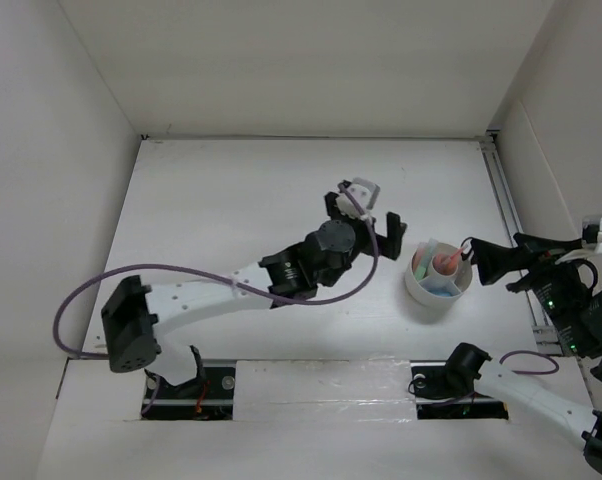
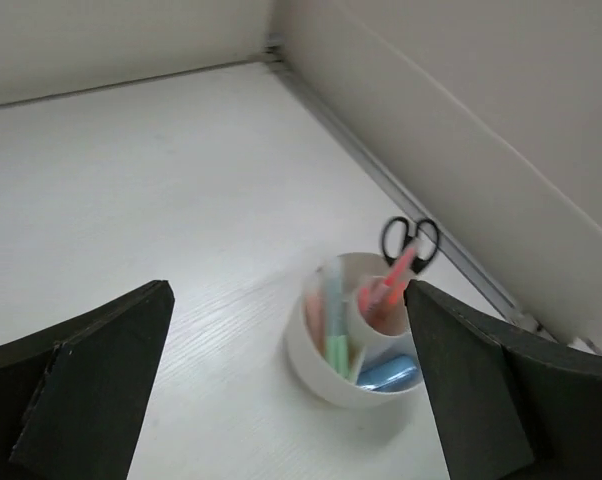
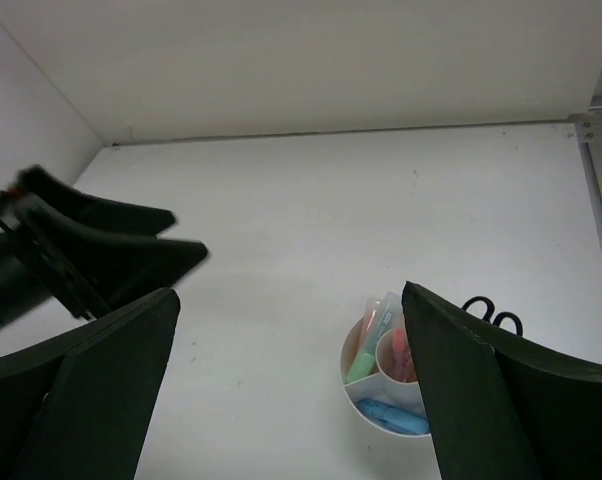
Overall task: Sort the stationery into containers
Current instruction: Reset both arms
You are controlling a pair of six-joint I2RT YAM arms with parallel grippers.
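Wrist views: scissors (image 2: 410,238) handles beside cup (image 2: 309,358)

Left arm stretched from base forward and to right, forearm raised, wrist bent. Left hand (image 1: 369,222) with fingers spread wide, nothing between them. Right arm folded at far right, wrist turned inward. Right hand (image 1: 486,262) pointing left, fingers wide apart, gripping nothing.

Smooth, faintly glossy white plastic cup (image 2: 307,350) ahead of matt black left gripper (image 2: 287,288); matt, fine-grained white bench (image 2: 131,180) beneath.
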